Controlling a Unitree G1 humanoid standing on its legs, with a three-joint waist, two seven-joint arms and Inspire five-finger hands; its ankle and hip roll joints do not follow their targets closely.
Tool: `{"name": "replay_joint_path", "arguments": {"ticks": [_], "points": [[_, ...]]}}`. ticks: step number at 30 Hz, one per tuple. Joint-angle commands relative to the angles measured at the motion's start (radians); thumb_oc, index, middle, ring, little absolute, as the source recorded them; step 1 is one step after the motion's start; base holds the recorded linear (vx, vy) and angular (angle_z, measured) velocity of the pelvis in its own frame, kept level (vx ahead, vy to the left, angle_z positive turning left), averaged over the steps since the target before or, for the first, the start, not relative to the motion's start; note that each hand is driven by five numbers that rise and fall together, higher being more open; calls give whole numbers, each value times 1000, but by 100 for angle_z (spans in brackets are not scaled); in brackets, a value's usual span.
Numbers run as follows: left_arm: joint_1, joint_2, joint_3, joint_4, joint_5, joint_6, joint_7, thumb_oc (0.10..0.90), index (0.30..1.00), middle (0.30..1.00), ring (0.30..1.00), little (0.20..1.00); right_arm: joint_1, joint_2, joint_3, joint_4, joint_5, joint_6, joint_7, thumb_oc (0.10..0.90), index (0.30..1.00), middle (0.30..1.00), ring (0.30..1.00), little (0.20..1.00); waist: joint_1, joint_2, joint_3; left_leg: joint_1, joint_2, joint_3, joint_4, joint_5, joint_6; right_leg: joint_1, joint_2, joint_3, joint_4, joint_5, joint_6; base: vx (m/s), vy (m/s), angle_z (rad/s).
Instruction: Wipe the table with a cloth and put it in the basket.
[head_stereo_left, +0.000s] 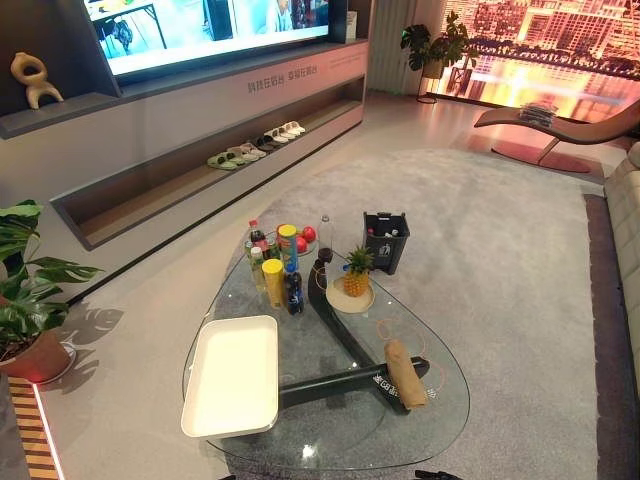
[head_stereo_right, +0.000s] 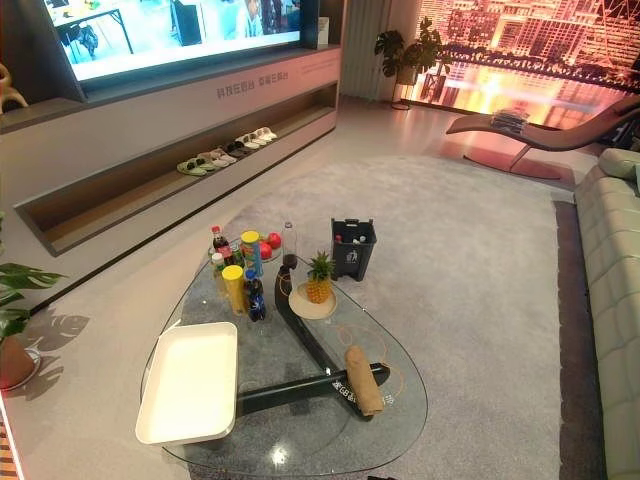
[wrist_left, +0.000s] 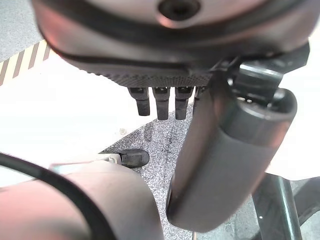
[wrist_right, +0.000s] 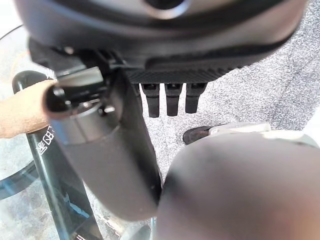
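A rolled tan cloth (head_stereo_left: 405, 373) lies on the round glass table (head_stereo_left: 335, 440), at its near right, over the dark table frame. A white rectangular tray-like basket (head_stereo_left: 232, 375) sits on the table's near left, with nothing in it. My left hand (wrist_left: 225, 165) hangs low beside the table, fingers straight and holding nothing. My right hand (wrist_right: 100, 150) hangs the same way, open, and the cloth (wrist_right: 20, 112) lies on the glass just beyond its thumb.
Several bottles and cans (head_stereo_left: 275, 265) cluster at the table's far side with red apples (head_stereo_left: 303, 238) and a pineapple on a plate (head_stereo_left: 354, 275). A black bin (head_stereo_left: 386, 241) stands on the carpet behind. A potted plant (head_stereo_left: 25, 300) is at the left, a sofa (head_stereo_left: 625, 230) at the right.
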Motion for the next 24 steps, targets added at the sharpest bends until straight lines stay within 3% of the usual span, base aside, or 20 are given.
{"name": "replay_joint_path", "arguments": {"ticks": [1,19,24], "points": [[-85,-68,3,81,10,-37,-18,800,900,900,900,900,-12,-7,33,65,-1,13,3,800,900,900,900,900,-3,23,28,16,-64,32,7,-101,46,-30,-48,-136,33,8,48,0,0,0],[-83,-67,-1,82,12,-53,-24,800,900,900,900,900,-12,-5,37,61,7,11,2,800,900,900,900,900,0,19,29,11,-63,35,7,-100,47,-30,-48,-139,31,10,48,0,0,0],[-85,-67,-9,69,17,-39,-16,800,900,900,900,900,-15,-8,41,61,-17,-21,-7,800,900,900,900,900,-2,24,29,11,-64,34,7,-99,45,-30,-49,-141,32,8,48,-3,2,-1]]}}
